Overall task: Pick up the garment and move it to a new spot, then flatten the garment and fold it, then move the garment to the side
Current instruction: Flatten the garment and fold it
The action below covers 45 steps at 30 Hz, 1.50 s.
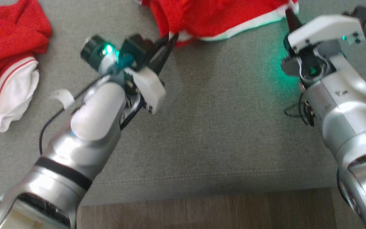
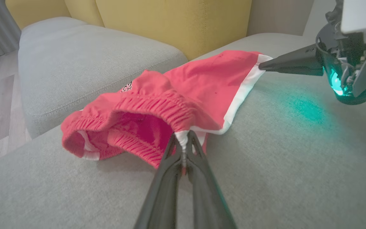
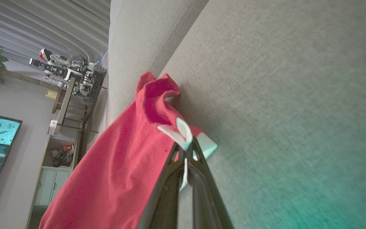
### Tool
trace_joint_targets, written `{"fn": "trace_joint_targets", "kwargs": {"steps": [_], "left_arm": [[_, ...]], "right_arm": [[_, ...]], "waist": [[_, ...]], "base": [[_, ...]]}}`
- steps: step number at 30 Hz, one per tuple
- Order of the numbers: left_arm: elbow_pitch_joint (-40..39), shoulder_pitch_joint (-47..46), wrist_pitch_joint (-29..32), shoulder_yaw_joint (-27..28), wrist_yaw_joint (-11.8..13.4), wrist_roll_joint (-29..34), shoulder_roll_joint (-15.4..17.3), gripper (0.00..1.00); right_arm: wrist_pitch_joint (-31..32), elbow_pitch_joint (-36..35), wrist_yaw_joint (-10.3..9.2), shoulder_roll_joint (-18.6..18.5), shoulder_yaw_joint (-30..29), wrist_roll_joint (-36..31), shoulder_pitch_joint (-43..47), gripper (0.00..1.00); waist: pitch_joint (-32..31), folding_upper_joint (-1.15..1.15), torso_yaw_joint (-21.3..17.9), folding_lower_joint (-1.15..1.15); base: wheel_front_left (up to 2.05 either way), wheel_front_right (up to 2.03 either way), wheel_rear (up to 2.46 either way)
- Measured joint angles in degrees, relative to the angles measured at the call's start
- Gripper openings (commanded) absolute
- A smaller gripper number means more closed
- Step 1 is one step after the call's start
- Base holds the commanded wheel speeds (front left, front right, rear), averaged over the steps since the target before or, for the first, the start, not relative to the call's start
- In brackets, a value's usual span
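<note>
Sofa seat [image 1: 221, 127] — jaws pinch garment [image 2: 208, 79], seemingly shorts.

Left claw [image 2: 183, 136]; right claw [image 3: 186, 147] (tips together)

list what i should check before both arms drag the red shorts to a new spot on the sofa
1. left gripper shut on the red shorts beside the waistband: ok
2. right gripper shut on the white hem: ok
3. shorts lying flat: not ok, waistband bunched and gaping
4. both cloth layers caught in each pinch: cannot tell
5. bare sofa cushion between the arms as a landing spot: ok
6. second garment lies apart from the shorts: ok
</note>
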Motion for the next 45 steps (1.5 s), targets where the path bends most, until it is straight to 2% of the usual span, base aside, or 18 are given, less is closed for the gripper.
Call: {"fn": "trace_joint_targets", "kwargs": {"steps": [9, 18, 30, 36, 45], "left_arm": [[-0.41, 6.98, 0.00, -0.48, 0.52, 3.19, 0.90, 0.00], [-0.70, 13.15, 0.00, -0.18, 1.00, 5.45, 1.65, 0.00], [-0.87, 18.87, 0.01, 0.47, 1.00, 6.98, 2.27, 0.00], [-0.23, 22.14, 0.01, -0.49, 0.90, 7.65, 2.65, 0.00], [-0.12, 27.75, 0.01, -2.38, 0.44, 7.95, 2.78, 0.00]], "right_arm": [[6.25, 0.01, 0.00, -2.68, 0.68, -2.93, 5.48, 0.00], [12.59, 0.02, 0.00, -7.33, 0.86, -6.30, 11.42, 0.00], [23.80, -0.32, 0.00, -7.51, 0.14, -4.93, 14.82, 0.00], [27.95, -1.85, 0.01, -9.06, 0.65, -4.43, 19.10, 0.00], [33.15, -1.87, 0.01, -12.28, 2.58, -5.31, 20.69, 0.00]], "waist": [[-5.19, 0.00, 0.55, 0.00], [-9.51, 0.00, 0.56, 0.00], [-13.95, 0.00, 0.61, 0.00], [-16.72, 0.00, 0.98, 0.00], [-20.95, 0.00, 1.44, 0.00]], "base": [[0.00, 0.00, 0.00], [0.00, 0.00, 0.00], [0.00, 0.00, 0.00], [0.00, 0.00, 0.00], [0.00, 0.00, 0.00]]}}
